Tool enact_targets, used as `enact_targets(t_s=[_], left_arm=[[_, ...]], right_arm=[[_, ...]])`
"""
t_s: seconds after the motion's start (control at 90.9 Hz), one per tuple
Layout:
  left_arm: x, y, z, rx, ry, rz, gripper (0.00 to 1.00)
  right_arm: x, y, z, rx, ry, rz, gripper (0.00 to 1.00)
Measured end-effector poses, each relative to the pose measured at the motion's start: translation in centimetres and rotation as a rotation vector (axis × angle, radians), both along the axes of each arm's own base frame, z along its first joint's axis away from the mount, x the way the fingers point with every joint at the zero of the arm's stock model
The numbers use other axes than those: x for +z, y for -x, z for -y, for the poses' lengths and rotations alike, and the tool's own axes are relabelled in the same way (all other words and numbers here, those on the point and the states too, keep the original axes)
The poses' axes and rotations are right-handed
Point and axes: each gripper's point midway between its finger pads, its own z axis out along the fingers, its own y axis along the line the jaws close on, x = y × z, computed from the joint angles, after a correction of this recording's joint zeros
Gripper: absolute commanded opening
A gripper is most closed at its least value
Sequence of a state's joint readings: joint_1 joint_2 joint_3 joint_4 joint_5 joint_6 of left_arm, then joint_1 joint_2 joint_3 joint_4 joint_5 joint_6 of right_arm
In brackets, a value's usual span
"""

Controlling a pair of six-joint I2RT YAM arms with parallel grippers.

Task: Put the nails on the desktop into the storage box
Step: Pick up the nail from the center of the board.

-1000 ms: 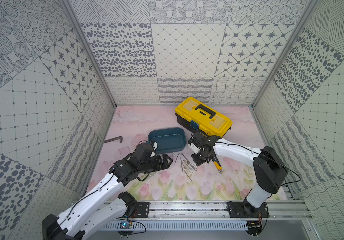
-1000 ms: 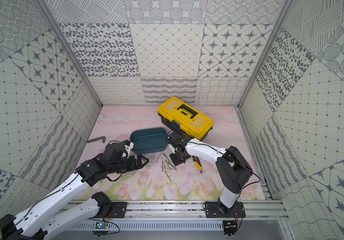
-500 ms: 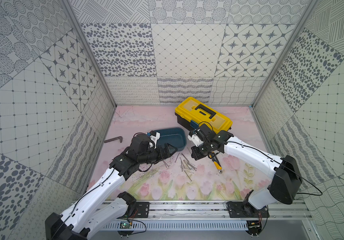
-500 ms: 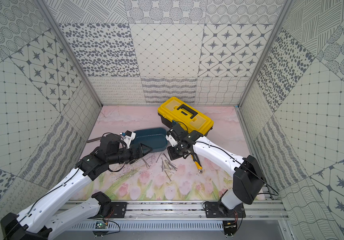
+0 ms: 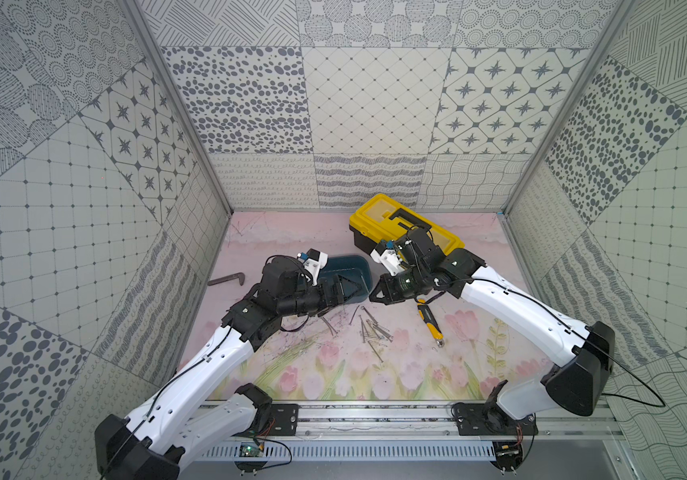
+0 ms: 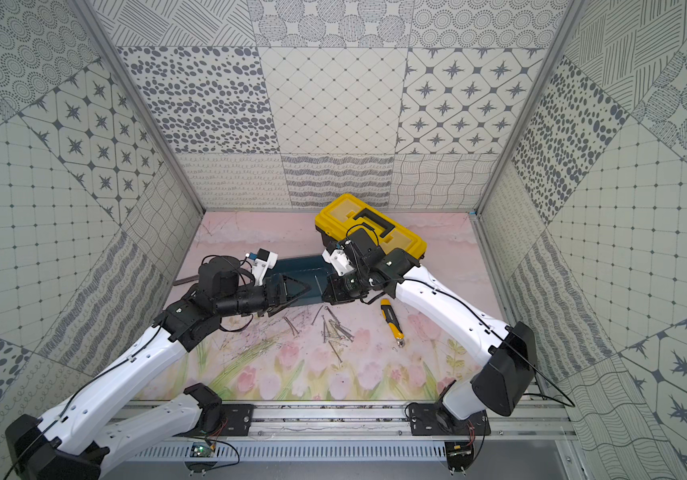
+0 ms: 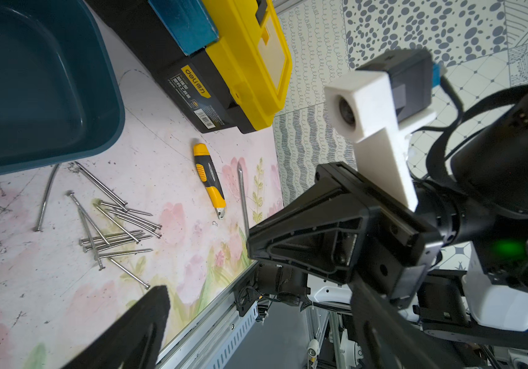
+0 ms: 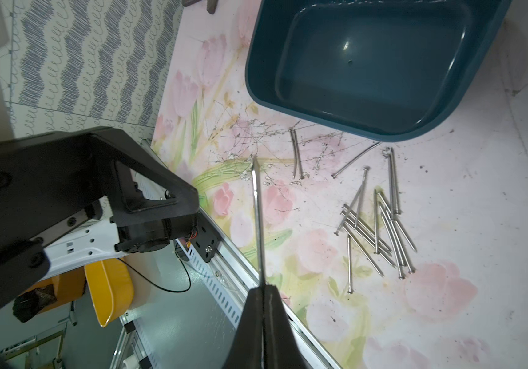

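Pink and tulip-printed, the surface (image 5: 375,374) carried the teal storage box (image 5: 356,272) toward its far half, and both arms met at the box's near side. The left tool (image 5: 350,293) hung over the box's near rim, jaws spread wide with nothing between them. The right tool (image 5: 375,297) stood just beside the box's near right corner, not yet above the opening, its jaws pressed together on a single nail (image 8: 257,217). The other nails (image 5: 373,332) lay loose in a heap on the surface, just nearer the robot than the box. None showed in the part of the box that the wrist views took in. The pinched nail ran straight out from the tool tips, in line with the fingers, its sharp end leading toward the robot's left. The box lay to the left of the right tool and slightly beyond it, so a short carry that way looked enough to bring the nail over the opening. The right arm was placed to hand the nail to the open left tool.
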State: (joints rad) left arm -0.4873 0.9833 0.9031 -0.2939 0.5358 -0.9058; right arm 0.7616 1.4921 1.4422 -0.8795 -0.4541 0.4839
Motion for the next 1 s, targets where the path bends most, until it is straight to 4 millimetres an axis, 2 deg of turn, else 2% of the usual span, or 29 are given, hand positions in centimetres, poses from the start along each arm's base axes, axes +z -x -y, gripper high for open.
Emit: enact_targets(t_s=[0.297,0.616,0.825,1.002], left_arm=[[0.5,-0.6,0.4,-0.009,-0.003,0.007,0.82],[0.0,-2.2,1.2,-0.012,-0.023,-0.016,0.71],[-0.4,-3.0,1.6,-0.013,-0.030,-0.024,0.53],[-0.6,-3.1,1.8,-0.017,-0.034,-0.027,0.45]], right_arm=[[2.0,0.9,-1.0,0.019,-0.078,-0.054,0.00],[2.3,1.8,-1.6,0.034,-0.096,-0.088,0.00],[2.3,2.1,-1.8,0.036,-0.100,-0.094,0.00],[2.3,2.1,-1.9,0.033,-0.099,-0.094,0.00]])
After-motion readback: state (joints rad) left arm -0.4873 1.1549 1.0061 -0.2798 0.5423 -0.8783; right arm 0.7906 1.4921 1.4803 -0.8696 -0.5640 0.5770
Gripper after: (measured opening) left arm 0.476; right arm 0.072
